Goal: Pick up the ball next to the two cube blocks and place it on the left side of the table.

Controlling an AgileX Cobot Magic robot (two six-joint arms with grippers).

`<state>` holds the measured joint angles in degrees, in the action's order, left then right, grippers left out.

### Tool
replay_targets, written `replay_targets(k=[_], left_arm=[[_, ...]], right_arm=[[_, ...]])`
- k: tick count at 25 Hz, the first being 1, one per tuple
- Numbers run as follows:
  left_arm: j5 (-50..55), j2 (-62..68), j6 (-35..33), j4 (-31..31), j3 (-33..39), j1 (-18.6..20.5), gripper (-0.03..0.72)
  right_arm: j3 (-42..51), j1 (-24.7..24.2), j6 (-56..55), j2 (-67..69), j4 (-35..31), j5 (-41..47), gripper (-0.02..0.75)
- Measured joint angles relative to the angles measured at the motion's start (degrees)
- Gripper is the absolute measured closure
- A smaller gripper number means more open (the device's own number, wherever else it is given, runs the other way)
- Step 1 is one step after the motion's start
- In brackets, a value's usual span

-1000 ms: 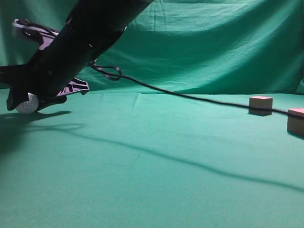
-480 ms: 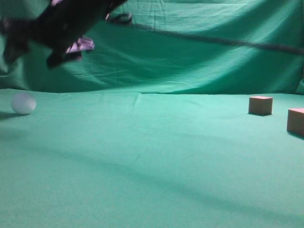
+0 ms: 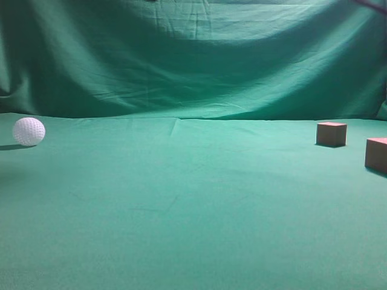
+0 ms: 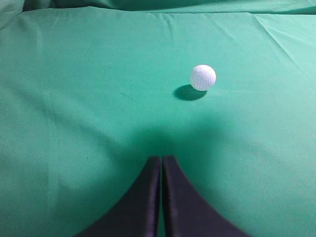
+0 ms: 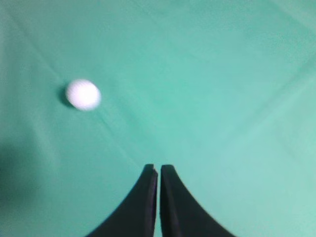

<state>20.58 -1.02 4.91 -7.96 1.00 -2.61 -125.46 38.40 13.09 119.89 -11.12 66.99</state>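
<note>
One small white dimpled golf ball rests on the wide table covered in green cloth, close to its left edge and casting a short shadow beside it. Two small reddish-brown matte cube blocks stand near the right edge, well apart from the ball; the nearer one is cut off by the picture's right border. The two cubes are near each other but not touching. In the left wrist view, the left gripper hangs above bare cloth, its two dark fingers pressed together with nothing between them, the ball lying apart ahead. In the right wrist view, the right gripper is likewise clenched and empty, the ball blurred off to its left.
</note>
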Motion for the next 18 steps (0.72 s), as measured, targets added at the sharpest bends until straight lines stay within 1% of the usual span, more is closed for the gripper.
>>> replay_targets(k=[1, 3, 7, 10, 14, 16, 18], left_arm=[[0.0, 0.0, 0.0, 0.0, 0.0, 0.0, 0.688], [0.0, 0.0, 0.0, 0.0, 0.0, 0.0, 0.688], [0.0, 0.0, 0.0, 0.0, 0.0, 0.0, 0.688], [0.0, 0.0, 0.0, 0.0, 0.0, 0.0, 0.688], [0.0, 0.0, 0.0, 0.0, 0.0, 0.0, 0.688], [0.0, 0.0, 0.0, 0.0, 0.0, 0.0, 0.688], [0.0, 0.0, 0.0, 0.0, 0.0, 0.0, 0.688]], right_arm=[[0.0, 0.0, -2.0, -1.8, 2.8, 2.4, 0.738], [0.0, -0.1, -4.8, -5.0, 7.1, 4.3, 0.738], [2.0, -0.1, -8.0, -13.5, 8.8, 5.2, 0.738], [5.5, -0.1, -8.6, -21.7, 9.2, 5.3, 0.738], [15.5, -0.1, -8.7, -33.5, 9.8, 5.4, 0.738], [22.2, -0.1, -8.7, -39.6, 9.7, 5.5, 0.738], [30.6, -0.1, -8.7, -45.3, 9.5, 3.1, 0.738]])
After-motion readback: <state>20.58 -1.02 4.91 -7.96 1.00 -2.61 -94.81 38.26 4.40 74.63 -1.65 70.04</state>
